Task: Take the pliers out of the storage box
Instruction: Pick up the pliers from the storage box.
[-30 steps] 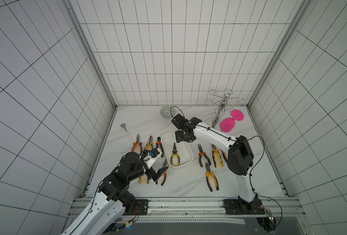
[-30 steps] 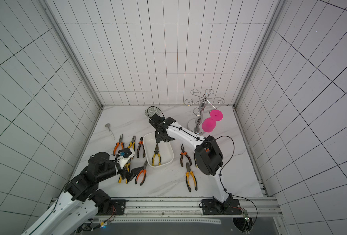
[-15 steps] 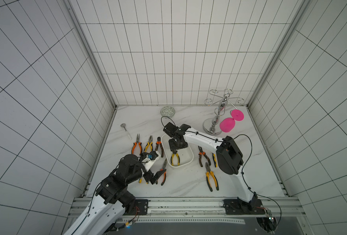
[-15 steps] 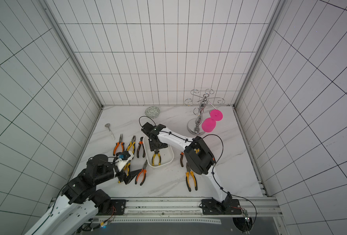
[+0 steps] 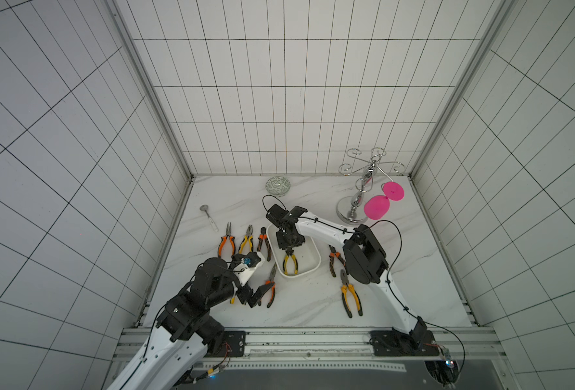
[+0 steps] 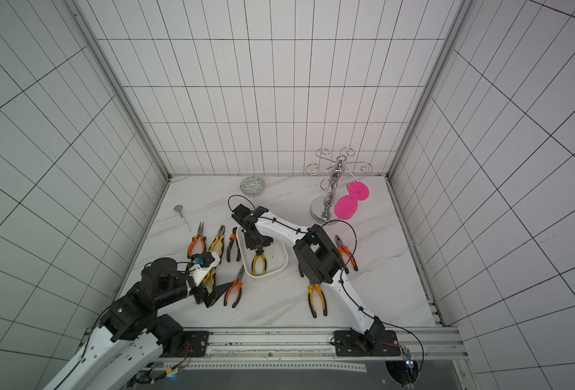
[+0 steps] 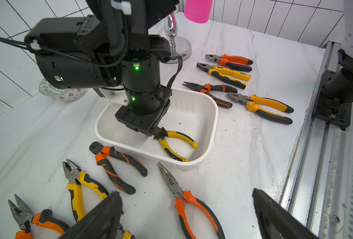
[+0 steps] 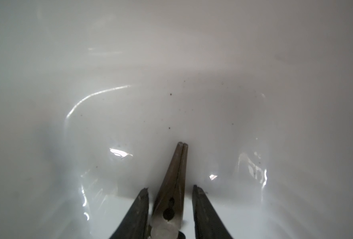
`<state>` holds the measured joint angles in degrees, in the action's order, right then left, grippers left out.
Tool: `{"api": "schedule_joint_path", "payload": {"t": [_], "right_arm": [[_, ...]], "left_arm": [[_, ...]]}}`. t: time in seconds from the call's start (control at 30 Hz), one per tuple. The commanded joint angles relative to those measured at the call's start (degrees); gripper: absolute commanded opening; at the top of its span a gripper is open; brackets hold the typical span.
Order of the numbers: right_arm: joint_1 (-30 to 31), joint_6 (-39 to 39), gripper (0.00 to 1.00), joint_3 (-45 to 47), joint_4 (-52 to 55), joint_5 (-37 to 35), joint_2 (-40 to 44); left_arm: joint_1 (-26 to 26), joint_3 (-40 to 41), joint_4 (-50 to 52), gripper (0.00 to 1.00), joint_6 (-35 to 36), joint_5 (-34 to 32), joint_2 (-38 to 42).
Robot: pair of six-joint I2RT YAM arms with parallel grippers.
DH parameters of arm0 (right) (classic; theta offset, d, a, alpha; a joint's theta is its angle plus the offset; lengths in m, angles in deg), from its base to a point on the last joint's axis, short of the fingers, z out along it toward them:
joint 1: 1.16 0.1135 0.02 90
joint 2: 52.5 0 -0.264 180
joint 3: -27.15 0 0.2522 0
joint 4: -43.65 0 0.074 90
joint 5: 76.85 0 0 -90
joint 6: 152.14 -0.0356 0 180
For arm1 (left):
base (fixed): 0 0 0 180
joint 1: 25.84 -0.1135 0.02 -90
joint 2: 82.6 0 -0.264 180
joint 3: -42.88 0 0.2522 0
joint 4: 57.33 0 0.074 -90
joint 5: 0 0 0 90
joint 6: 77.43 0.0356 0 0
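My right gripper (image 8: 170, 187) straddles, narrowly spread, the nose of the last pliers (image 7: 179, 135) inside the storage box (image 7: 192, 109) (left gripper (image 7: 185, 192) gapes wide). Pinching that smooth taper, I risk it squirting free.

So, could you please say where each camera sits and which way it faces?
Top views: overhead, looking down at the table; left arm, right arm show.
Left wrist: low, facing the storage box; its open fingers show.
Right wrist: inside the box, facing its floor; its fingers flank the yellow-handled pliers.
All share those pliers.
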<state>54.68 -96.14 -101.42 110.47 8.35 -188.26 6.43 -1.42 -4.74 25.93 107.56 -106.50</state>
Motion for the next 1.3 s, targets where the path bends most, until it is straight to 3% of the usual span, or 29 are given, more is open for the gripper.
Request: {"api": "schedule_joint_path", "payload": {"t": [0.0,0.07,0.2,0.5,0.87,1.27], "right_arm": [[-0.1,-1.3,0.40,-1.5,2.9,2.0,-0.2],[-0.1,-1.2,0.42,-0.3,2.4,2.6,0.7],[0.0,-1.6,0.35,-0.2,2.4,3.4,1.3],[-0.1,-1.9,0.01,-0.6,3.2,3.3,1.5],[-1.1,1.4,0.00,-7.3,7.0,-0.3,5.7],[-2.8,3.1,0.00,-5.3,7.5,-0.9,11.7]], "left_arm": [[0.2,-1.5,0.3,0.99,-0.1,0.1,0.4],[0.2,-1.2,0.0,0.99,-0.1,0.1,0.3],[0.2,-0.9,-0.4,0.99,-0.1,0.3,0.3],[0.2,-0.7,-0.4,0.99,-0.3,-0.2,0.4],[0.2,-0.7,-1.0,0.99,-0.3,0.0,-0.2],[0.2,-0.7,-2.9,0.99,-0.3,1.2,-2.3]]}}
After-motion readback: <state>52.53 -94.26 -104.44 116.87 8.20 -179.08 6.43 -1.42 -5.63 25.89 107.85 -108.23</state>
